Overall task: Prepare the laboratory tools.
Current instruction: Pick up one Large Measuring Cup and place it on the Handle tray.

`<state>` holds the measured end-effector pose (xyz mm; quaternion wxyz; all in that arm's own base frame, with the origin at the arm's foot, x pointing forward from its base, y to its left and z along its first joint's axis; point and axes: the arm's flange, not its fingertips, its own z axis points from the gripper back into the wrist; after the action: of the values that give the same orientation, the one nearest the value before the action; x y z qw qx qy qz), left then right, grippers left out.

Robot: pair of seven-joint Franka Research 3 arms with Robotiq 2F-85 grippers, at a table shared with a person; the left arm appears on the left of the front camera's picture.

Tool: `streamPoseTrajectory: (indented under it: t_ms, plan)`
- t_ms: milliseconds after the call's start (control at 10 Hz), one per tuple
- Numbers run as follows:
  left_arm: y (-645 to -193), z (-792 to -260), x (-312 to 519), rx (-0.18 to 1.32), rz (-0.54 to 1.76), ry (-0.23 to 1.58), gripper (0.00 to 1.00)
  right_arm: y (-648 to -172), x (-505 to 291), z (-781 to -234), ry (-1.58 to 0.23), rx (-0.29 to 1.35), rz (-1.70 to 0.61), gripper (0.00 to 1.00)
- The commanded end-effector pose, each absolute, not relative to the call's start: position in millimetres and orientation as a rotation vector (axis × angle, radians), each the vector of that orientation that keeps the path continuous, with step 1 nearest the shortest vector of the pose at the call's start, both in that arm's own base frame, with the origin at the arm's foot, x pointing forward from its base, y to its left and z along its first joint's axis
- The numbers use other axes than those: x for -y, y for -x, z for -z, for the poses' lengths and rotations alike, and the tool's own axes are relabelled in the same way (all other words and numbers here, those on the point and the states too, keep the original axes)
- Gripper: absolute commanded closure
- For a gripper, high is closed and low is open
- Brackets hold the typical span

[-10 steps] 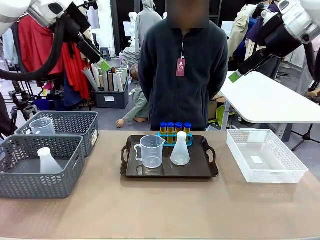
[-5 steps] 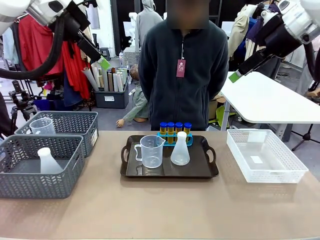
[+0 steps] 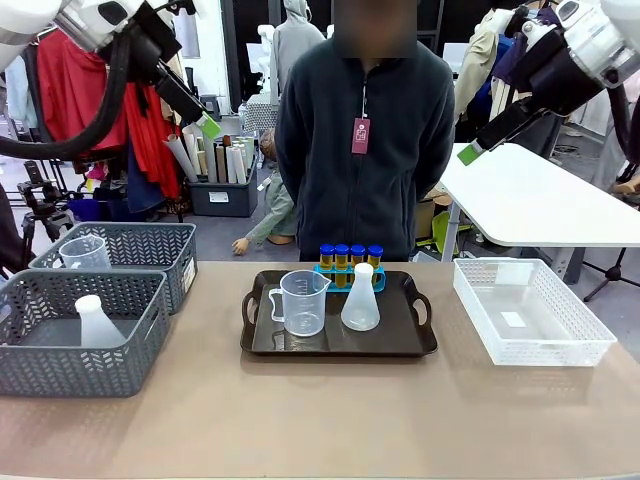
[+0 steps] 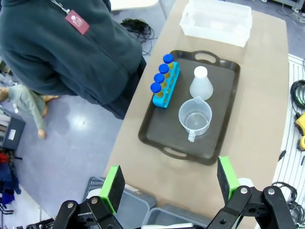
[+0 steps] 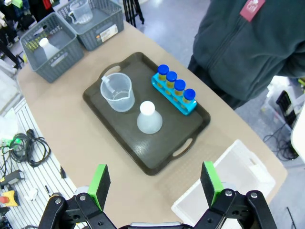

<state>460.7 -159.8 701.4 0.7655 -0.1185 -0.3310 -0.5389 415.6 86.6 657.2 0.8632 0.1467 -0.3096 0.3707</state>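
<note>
No tool is handled yet; I judge this the approach stage. My left pincer [image 4: 169, 183] and right pincer [image 5: 155, 183] both hang high above the tan bench [image 3: 320, 420], jaws spread wide and empty. On the black handled tray [image 3: 338, 345] stand the clear plastic measuring beaker with handle and spout [image 3: 302, 302], the translucent white conical flask [image 3: 360, 299], smooth-walled, and four blue-capped tubes of amber liquid [image 3: 350, 256] in a blue rack [image 3: 350, 277]. The next move calls for a descent and a light grip on thin plastic.

White table [image 3: 540, 200], grey floor [image 4: 81, 129]
</note>
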Motion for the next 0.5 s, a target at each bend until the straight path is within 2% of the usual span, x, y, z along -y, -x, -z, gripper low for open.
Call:
streamPoseTrajectory:
  t_ms: [0, 400]
  plan:
    - [-460.0, -702.6, 158.4, 0.721, 1.169, 0.257, 0.00, -415.2, -85.6, -657.1, -0.309, 0.651, -0.777, 0.00]
    - [-460.0, -702.6, 158.4, 0.721, 1.169, 0.257, 0.00, -415.2, -85.6, -657.1, -0.309, 0.651, -0.777, 0.00]
